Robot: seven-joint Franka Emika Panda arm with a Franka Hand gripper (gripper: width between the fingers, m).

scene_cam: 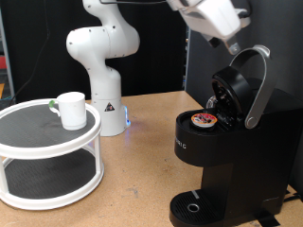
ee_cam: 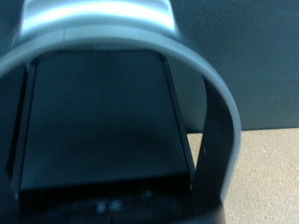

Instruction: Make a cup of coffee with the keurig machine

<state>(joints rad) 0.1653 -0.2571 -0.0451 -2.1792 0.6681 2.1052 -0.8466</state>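
Observation:
The keurig machine [scene_cam: 222,161] stands at the exterior view's right with its lid tipped open. A small pod with a red-marked lid [scene_cam: 203,119] sits in its open chamber. The silver-grey arched lid handle [scene_cam: 258,85] points up and back. My gripper [scene_cam: 231,42] is at the top of the view, just above and touching or nearly touching the top of that handle. The wrist view is filled by the handle's arch [ee_cam: 220,121] and the black lid [ee_cam: 98,121]; my fingers do not show there. The white cup [scene_cam: 70,109] stands far off on a rack at the left.
The cup stands on the top tier of a white round two-tier rack [scene_cam: 47,142]. The arm's white base [scene_cam: 102,66] stands at the back centre of the wooden table [scene_cam: 142,180]. The machine's round drip tray [scene_cam: 192,206] holds nothing.

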